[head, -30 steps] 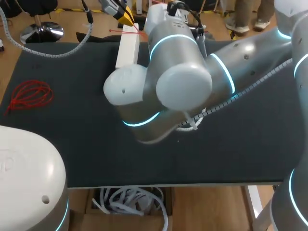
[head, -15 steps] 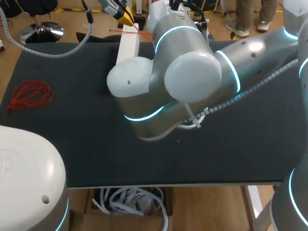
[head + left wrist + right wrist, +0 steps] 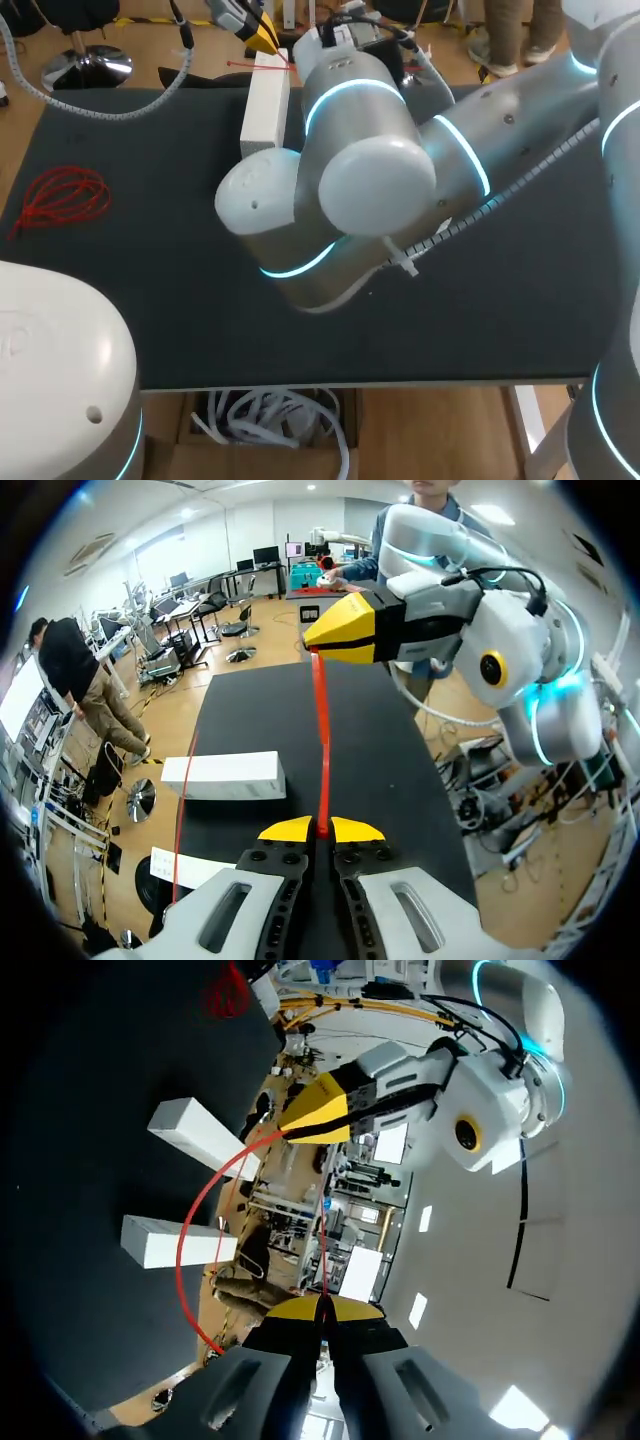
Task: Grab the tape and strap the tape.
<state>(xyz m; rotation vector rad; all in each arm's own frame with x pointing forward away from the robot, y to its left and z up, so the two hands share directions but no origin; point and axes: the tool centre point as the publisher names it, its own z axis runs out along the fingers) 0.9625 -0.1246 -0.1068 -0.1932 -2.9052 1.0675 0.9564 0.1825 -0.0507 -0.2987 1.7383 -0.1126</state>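
There goes the right arm [image 3: 375, 180]: its big elbow swung out to the right half a second ago, and now it's back left, wrist rolling above the far edge of the table [image 3: 150, 290]. The red tape [image 3: 322, 740] hasn't budged. It's strung straight over that far edge, by the far end of the white box [image 3: 265, 100]. The left gripper [image 3: 320, 829] is clamped on one end and the right gripper [image 3: 318, 1308] pinches the other, with a loose tail curving away. To me the grab looks done, and this roll starts the strapping. The red coil [image 3: 62, 195] lies at the table's left.
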